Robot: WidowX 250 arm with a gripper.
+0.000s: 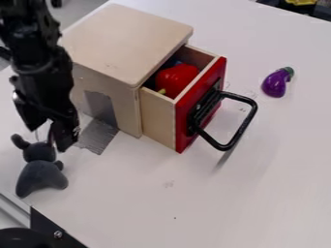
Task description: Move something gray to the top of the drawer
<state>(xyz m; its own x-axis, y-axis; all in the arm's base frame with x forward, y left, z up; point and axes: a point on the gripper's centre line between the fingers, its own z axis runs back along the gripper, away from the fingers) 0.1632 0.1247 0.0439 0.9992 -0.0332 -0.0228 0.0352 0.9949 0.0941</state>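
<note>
At the far left, one black arm came in from the upper left, and its one gripper (48,138) hung low over the white table (246,208). Its two fingers stood apart, with a gap between their tips. Directly beneath them was the one gray plush toy (42,178), on the table at the left, in front of the wooden cabinet (119,41). It had one rounded head and one wider body; one of its ears stuck out to the left, and its top came up close to the right-hand tip in the view. Whether the tip touched it, I could not tell.

Below the toy, in the lower left corner, were one pale metal strip (14,209) and one black bracket (52,232) with one screw.

Just right of the gripper, one patch of gray tape (98,137) ran down the cabinet's side and onto the table. The cabinet was one box with one flat, pale top and one drawer (158,118), pulled out toward the right. In the drawer lay two things: one red pepper (176,79) with a yellowish stem, and one blue thing behind it, mostly hidden. The drawer had one red front with one black handle (249,116).

Farther right, well apart from the drawer, lay one purple eggplant (275,85) with one green cap.
</note>
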